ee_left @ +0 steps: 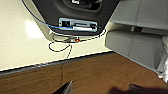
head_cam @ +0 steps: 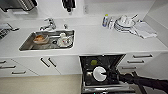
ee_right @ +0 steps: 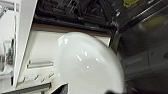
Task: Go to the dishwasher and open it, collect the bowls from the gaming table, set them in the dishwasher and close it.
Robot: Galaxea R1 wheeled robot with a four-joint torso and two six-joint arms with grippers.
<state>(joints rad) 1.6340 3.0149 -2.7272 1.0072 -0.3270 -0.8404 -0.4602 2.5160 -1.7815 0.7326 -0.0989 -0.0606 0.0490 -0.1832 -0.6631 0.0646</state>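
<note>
The dishwasher (head_cam: 86,65) under the white counter stands open, with its door (head_cam: 107,89) folded down and its dark rack showing. A white bowl (head_cam: 99,74) hangs over the rack, and my right gripper (head_cam: 109,75) is shut on its right rim, the dark arm reaching in from the lower right. In the right wrist view that bowl (ee_right: 90,65) looms large in front of the wire rack (ee_right: 75,12). A pale yellow-green bowl (head_cam: 94,62) sits further back in the rack. My left gripper (ee_left: 100,90) is open above a wooden floor. The gaming table is out of view.
A steel sink (head_cam: 27,45) left of the dishwasher holds dishes, one orange (head_cam: 40,38). Stacked plates (head_cam: 123,23), a bottle (head_cam: 105,20) and a cloth (head_cam: 143,30) lie on the counter at right. White drawers (head_cam: 136,61) flank the dishwasher. My base (ee_left: 75,15) trails cables.
</note>
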